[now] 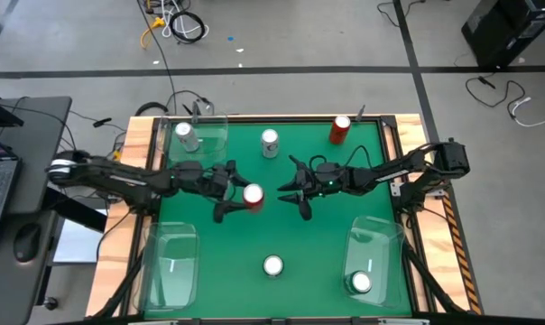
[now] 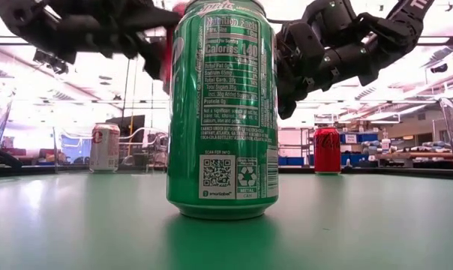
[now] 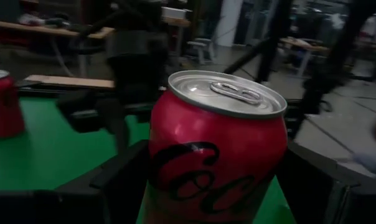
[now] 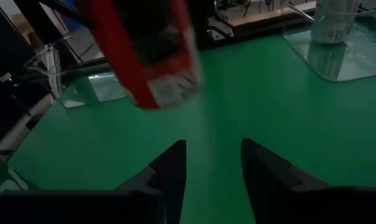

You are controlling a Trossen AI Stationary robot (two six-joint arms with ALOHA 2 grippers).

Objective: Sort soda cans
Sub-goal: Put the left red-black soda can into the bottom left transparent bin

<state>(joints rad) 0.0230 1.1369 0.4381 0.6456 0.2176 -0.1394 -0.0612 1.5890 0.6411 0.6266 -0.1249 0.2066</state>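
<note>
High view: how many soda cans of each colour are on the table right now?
Red metal soda cans: 2
Silver metal soda cans: 2
Green metal soda can: 1
Silver-topped can in a clear plastic bin, side colour hidden: 1
Total: 6

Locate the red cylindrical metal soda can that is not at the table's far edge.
In the high view the red soda can sits near the table's centre, gripped by the left gripper, with the open right gripper facing it.
</note>
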